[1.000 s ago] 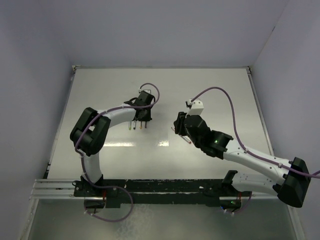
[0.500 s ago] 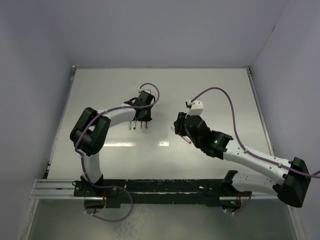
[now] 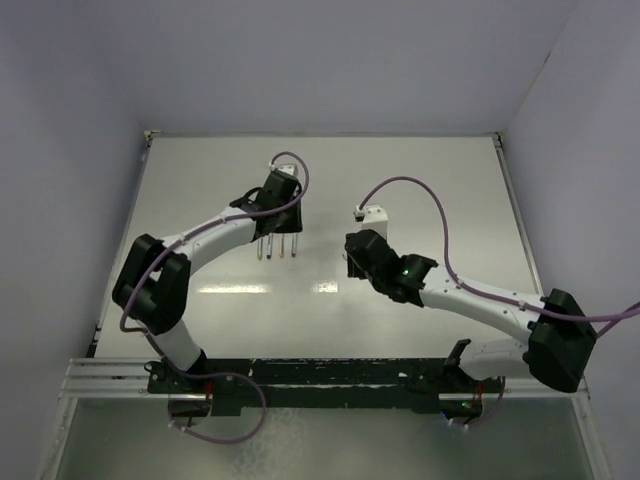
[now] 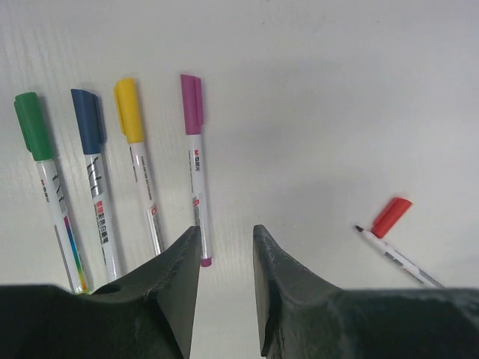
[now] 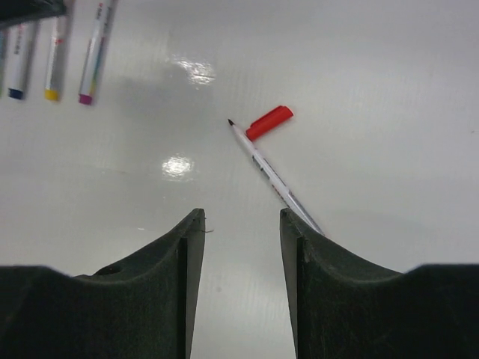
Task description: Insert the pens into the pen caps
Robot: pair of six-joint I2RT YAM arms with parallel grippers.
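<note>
In the left wrist view four capped pens lie side by side: green (image 4: 34,126), blue (image 4: 88,121), yellow (image 4: 129,111) and purple (image 4: 191,105). My left gripper (image 4: 226,241) is open and empty, just beside the purple pen's end. The red cap (image 4: 391,217) lies loose, touching the tip end of the uncapped red pen (image 4: 397,256). In the right wrist view my right gripper (image 5: 238,217) is open and empty, with the red cap (image 5: 269,122) and the red pen (image 5: 273,176) ahead of it. From above, the left gripper (image 3: 280,234) and right gripper (image 3: 352,258) hover mid-table.
The white table (image 3: 440,170) is walled in by grey-violet panels. The capped pens show from above as a small row (image 3: 278,250) under the left gripper. A purple cable (image 3: 420,185) loops over the right arm.
Both arms have moved. The left gripper has risen a little. The right gripper has come down a little and now covers the red pen from above.
</note>
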